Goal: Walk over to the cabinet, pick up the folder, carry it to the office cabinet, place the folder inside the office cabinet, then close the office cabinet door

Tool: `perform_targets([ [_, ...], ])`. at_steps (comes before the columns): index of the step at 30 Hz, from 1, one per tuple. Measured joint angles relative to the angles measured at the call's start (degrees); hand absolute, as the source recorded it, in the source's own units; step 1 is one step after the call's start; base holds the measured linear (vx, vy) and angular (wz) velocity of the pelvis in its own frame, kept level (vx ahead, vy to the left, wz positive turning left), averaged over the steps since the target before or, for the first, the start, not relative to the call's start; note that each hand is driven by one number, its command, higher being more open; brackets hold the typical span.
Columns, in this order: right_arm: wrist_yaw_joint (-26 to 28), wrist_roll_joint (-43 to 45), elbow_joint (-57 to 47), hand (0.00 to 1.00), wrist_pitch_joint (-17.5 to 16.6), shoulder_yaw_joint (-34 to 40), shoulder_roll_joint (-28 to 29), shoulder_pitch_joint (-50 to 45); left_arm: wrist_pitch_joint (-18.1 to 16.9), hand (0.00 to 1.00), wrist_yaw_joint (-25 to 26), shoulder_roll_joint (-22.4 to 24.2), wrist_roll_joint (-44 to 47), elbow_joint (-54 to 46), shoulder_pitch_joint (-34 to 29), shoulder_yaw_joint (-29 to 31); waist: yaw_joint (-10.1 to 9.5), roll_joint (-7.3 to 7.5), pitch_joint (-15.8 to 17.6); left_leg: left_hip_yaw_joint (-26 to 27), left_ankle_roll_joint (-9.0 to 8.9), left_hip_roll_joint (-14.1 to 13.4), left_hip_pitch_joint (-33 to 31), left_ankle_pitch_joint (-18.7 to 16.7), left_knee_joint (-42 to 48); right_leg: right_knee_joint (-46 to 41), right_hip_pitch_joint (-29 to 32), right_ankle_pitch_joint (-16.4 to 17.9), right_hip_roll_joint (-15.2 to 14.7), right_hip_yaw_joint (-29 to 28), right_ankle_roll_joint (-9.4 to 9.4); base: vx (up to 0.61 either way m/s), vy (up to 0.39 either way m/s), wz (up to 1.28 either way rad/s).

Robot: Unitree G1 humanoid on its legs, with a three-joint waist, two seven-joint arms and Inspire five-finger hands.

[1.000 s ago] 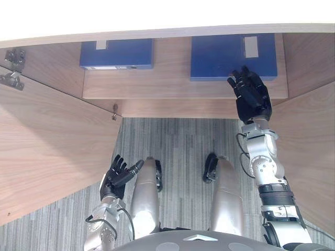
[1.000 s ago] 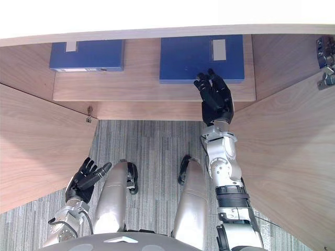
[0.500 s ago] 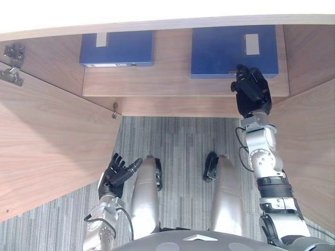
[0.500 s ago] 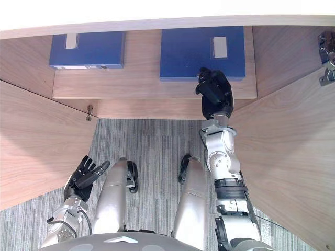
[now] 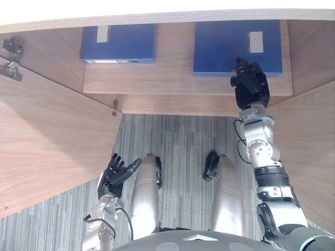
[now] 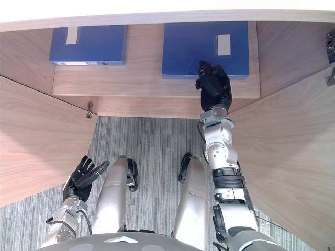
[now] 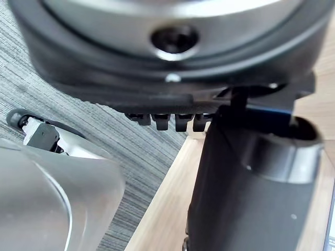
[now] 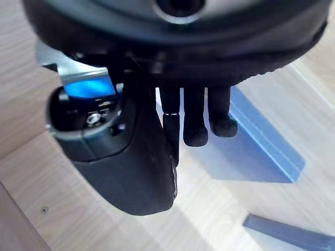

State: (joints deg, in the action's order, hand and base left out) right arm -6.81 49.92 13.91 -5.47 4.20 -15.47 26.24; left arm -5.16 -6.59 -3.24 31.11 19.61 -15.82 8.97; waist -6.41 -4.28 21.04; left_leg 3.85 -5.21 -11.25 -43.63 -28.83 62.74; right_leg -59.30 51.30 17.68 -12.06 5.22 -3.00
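On the shelf [image 5: 172, 86] the folder [image 5: 225, 44] lies flat, right side. Right hand [image 5: 250, 86] sits at its near edge, fingers curled, clasping nothing. Second folder [image 5: 125, 42] lies well apart to the left. Left hand [image 5: 116, 172] hangs low over the carpet [image 5: 178, 141], fingers spread, near the open door [image 5: 47, 141].

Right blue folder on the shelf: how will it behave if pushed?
Folder looks boxy with straight edges: probably stiff, not floppy. Lying flat on the smooth wooden shelf, it should slide, not tip. Right hand sits at its near edge, off-centre; a push may swivel it.
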Motion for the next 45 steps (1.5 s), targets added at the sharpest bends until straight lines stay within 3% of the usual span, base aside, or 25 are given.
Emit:
perform_targets([
  [19, -0.1, 0.54, 3.52, 0.0, 0.01, 1.99, -0.24, 2.21, 0.07, 1.0, -0.12, -0.09, 0.01, 0.06, -0.02, 0.0, -0.44, -0.25, 0.12, -0.64, 0.2, 0.54, -3.73, -0.13, 2.91, -2.71, 3.52, 0.39, -0.77, -0.36, 0.2, -0.01, -0.001, 0.02],
  [26, -0.48, 1.06, 3.56, 0.0, 0.0, 2.08, -0.62, 2.93, 0.12, 1.0, -0.16, -0.12, 0.02, 0.05, -0.02, -0.01, -1.14, -1.63, 0.9, -0.79, 0.2, 0.58, -4.25, -0.13, 2.86, -2.65, 3.9, 0.33, -0.79, -0.26, 0.11, 0.0, 0.0, 0.0],
  [45, -1.76, 1.13, 12.62, 0.0, 0.04, 3.59, -6.77, 18.67, 0.03, 1.0, -1.06, -0.12, 0.29, -0.4, -0.11, 0.17, -1.28, -2.39, 2.24, -0.73, 0.0, 0.66, -4.84, 0.59, 0.91, -1.21, 4.58, -0.04, -0.83, 0.28, 0.06, 0.0, 0.0, 0.0],
])
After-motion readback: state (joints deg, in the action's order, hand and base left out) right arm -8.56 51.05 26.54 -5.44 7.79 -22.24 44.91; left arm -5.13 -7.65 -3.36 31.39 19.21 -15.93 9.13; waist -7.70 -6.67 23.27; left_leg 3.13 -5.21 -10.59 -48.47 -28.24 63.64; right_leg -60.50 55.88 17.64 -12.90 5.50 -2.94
